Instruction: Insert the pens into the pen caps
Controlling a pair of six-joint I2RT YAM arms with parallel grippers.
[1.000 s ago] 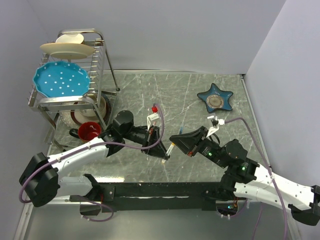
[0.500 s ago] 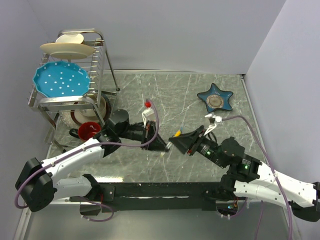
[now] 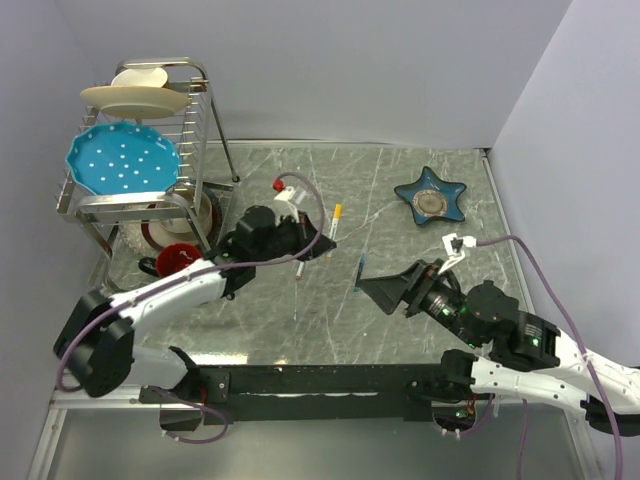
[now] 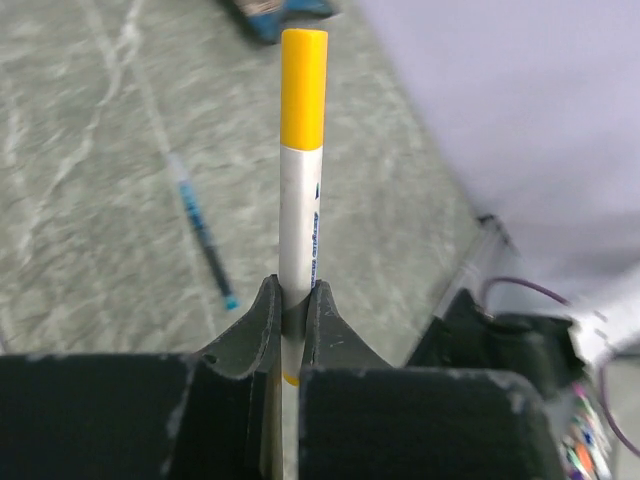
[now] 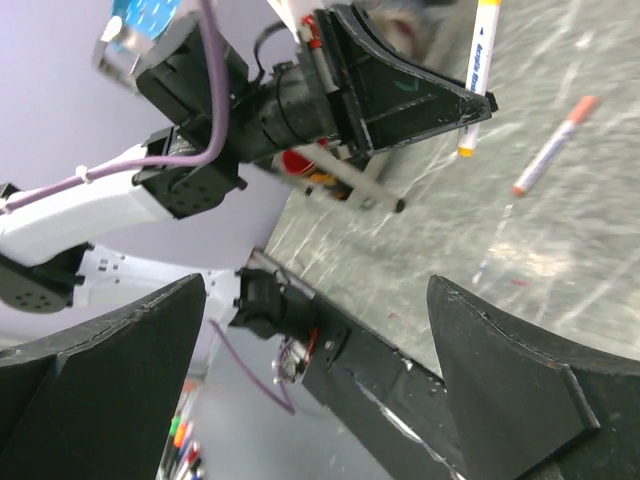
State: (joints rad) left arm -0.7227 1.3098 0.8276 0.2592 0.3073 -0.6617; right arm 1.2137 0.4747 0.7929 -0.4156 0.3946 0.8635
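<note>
My left gripper is shut on a white-barrelled pen, and a yellow-orange cap sits on the pen's far end. From above, this gripper is near the table's middle with the pen pointing away. My right gripper hangs to the right of it, apart, its fingers spread wide with nothing between them. A blue pen lies on the table, seen from above as. A red-ended pen lies nearby. No loose cap shows.
A wire dish rack with a blue plate and cream plates stands at the back left, a red cup at its foot. A blue star-shaped dish sits at the back right. Grey walls close in behind and to the right.
The two grippers met at the middle, then parted. My right gripper opened wide and drew back to the right. My left gripper carried the capped pen toward the back.
</note>
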